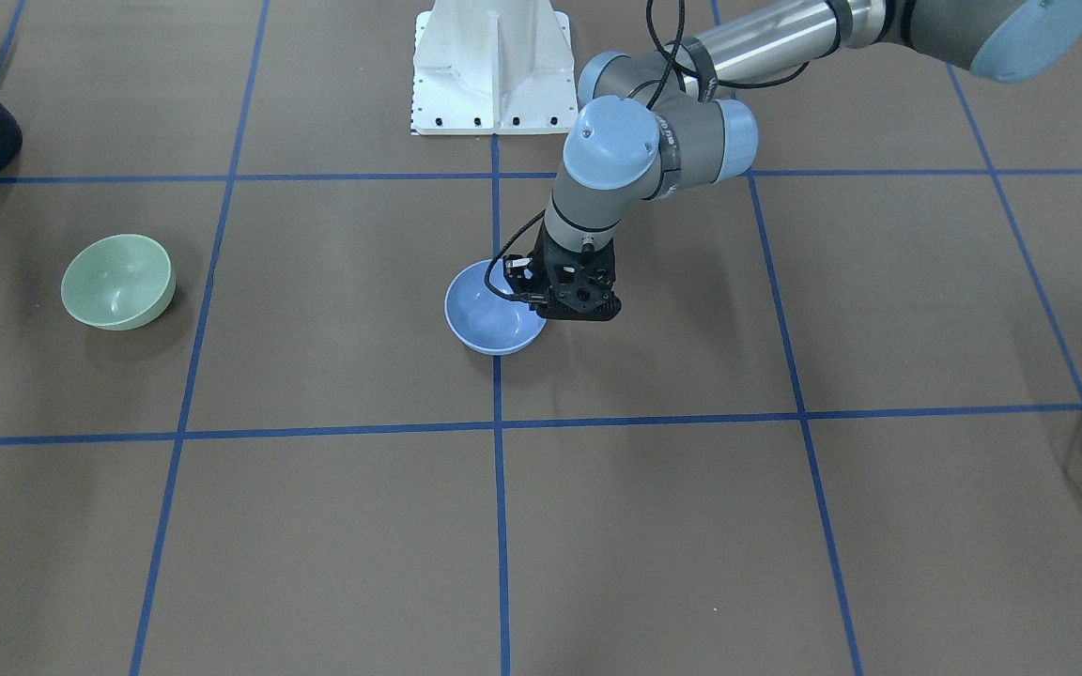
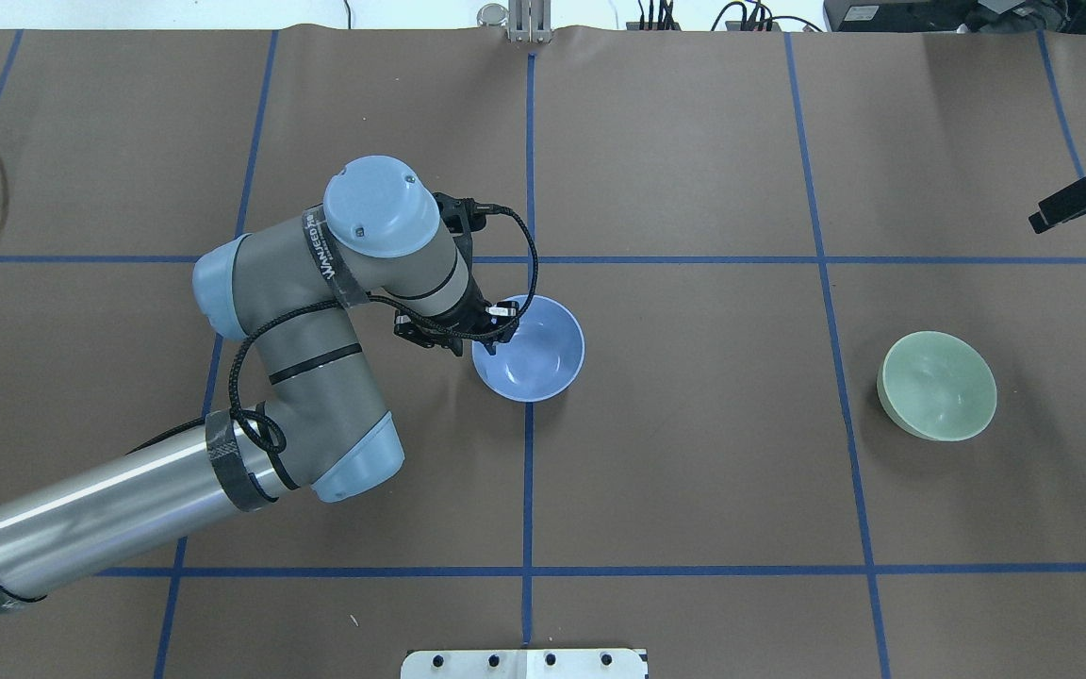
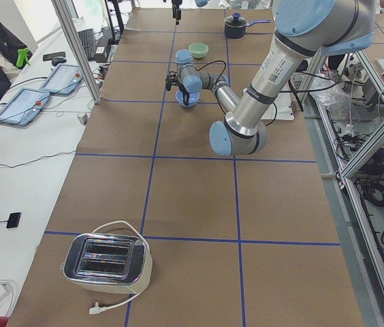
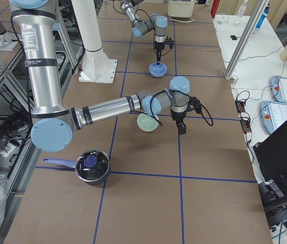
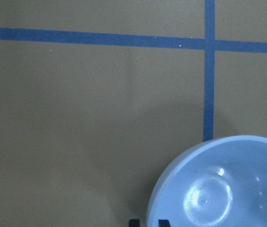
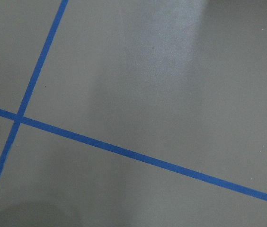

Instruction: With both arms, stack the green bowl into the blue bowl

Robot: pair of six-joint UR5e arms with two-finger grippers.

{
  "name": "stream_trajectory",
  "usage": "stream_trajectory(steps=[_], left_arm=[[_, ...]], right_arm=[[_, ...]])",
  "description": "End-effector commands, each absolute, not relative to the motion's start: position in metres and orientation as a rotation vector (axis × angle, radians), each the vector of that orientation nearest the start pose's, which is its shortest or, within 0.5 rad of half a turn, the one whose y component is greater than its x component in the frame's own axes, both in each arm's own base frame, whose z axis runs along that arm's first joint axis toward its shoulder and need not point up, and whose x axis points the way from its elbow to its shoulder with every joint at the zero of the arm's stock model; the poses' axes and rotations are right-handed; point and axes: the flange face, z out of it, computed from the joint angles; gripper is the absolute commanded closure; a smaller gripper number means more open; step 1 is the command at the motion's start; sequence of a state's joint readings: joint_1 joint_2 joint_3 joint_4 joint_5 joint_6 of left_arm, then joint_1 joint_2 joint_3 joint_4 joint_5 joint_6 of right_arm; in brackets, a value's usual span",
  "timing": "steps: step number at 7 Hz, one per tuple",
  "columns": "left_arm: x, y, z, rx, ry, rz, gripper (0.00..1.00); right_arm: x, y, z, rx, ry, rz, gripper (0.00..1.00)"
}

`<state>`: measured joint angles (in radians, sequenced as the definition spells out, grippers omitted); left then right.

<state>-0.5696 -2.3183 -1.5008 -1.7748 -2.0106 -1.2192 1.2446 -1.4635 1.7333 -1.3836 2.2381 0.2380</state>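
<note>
At the near edge of the desk point(image 2: 694, 471), by the robot, stands the white pedestal point(image 1: 494, 75). A dark lidded pot point(image 4: 91, 166) sits toward the near right corner.

The left arm point(image 2: 317, 377) reaches from the near left side to the middle of the desk. There the blue bowl point(image 2: 534, 354) sits mouth up on a blue tape line point(image 2: 529, 490), about halfway between the near and far edges. The left end effector point(image 5: 147, 222) points down at the bowl's left rim. Its fingers point(image 5: 162, 222) are opening, one inside and one outside the wall, letting it go.

The green bowl point(image 2: 937, 385) rests mouth up toward the right edge, well apart from the blue bowl, with nothing touching it. Beyond it, closer to the far right corner, the right arm point(image 4: 108, 107) holds the right end effector point(image 4: 181, 129) near the green bowl but clear of it. It is fully open, and nothing shows in its grasp.

A toaster point(image 3: 107, 262) stands by the far left corner.
</note>
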Motion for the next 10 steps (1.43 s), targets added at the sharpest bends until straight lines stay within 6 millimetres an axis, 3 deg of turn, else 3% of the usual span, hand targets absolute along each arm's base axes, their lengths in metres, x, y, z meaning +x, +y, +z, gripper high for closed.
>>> stream_trajectory(steps=[1, 2, 4, 5, 7, 8, 10], left_arm=[[0.535, -0.476, 0.188, 0.054, 0.997, -0.018, 0.02], [0.499, -0.489, 0.195, 0.07, 0.999, -0.007, 0.02], [0.386, -0.518, 0.257, 0.124, 0.929, 0.122, 0.02], [0.331, -0.535, 0.303, 0.154, 0.896, 0.177, 0.02], [0.209, -0.569, 0.397, 0.18, 0.821, 0.26, 0.02], [0.154, -0.583, 0.428, 0.147, 0.783, 0.272, 0.02], [0.027, -0.571, 0.502, 0.1, 0.721, 0.256, 0.02]], right_arm=[[-0.108, -0.541, 0.504, 0.243, -0.757, -0.237, 0.0], [-0.11, -0.539, 0.501, 0.233, -0.79, -0.246, 0.0], [-0.123, -0.529, 0.489, 0.207, -0.838, -0.233, 0.0], [-0.131, -0.518, 0.488, 0.194, -0.841, -0.247, 0.0], [-0.138, -0.476, 0.491, 0.176, -0.833, -0.285, 0.0], [-0.142, -0.465, 0.492, 0.173, -0.823, -0.297, 0.0], [-0.174, -0.453, 0.491, 0.154, -0.776, -0.281, 0.0]])
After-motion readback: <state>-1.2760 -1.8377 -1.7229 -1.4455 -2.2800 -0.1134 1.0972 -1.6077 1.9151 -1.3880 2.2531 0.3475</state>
